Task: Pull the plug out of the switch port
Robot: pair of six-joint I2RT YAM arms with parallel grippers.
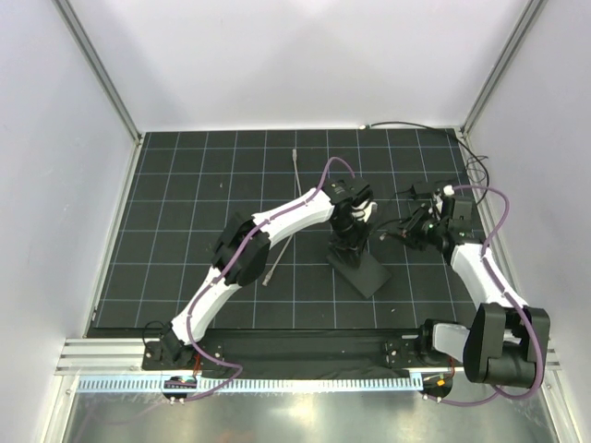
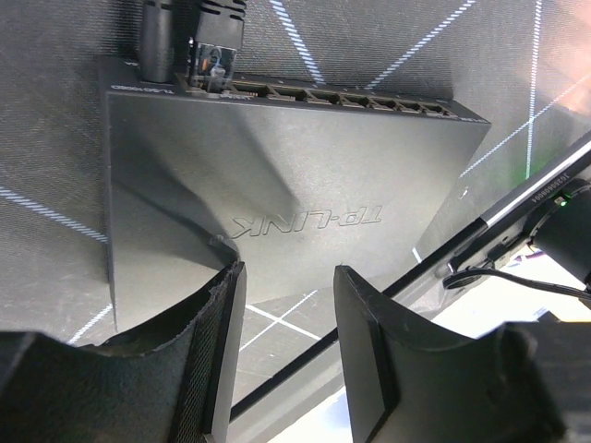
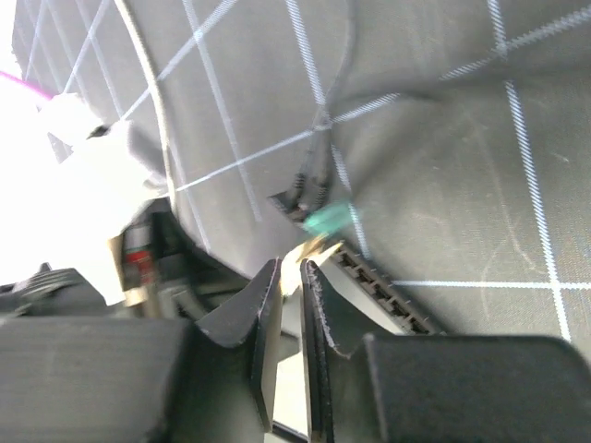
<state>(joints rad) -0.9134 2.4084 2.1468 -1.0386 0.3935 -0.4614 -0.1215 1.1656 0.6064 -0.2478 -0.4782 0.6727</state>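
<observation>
The switch [image 1: 362, 269] is a flat black box on the gridded mat; the left wrist view shows its TP-LINK top [image 2: 277, 175] and its row of ports. The plug [image 2: 214, 51] sits in the end port, its black cable leading away. My left gripper [image 1: 351, 226] hovers over the box, open and empty, one finger [image 2: 217, 351] on each side of the near edge. My right gripper [image 1: 413, 229] stands to the right of the box, its jaws almost together with a small pale thing between them. In its wrist view the plug [image 3: 307, 198] lies beyond the fingertips [image 3: 270, 277].
A thin grey cable [image 1: 273, 263] lies on the mat under the left arm, and another grey piece [image 1: 294, 155] lies farther back. A black cable [image 1: 416, 126] runs along the back right edge. White walls enclose the mat [image 1: 185, 231].
</observation>
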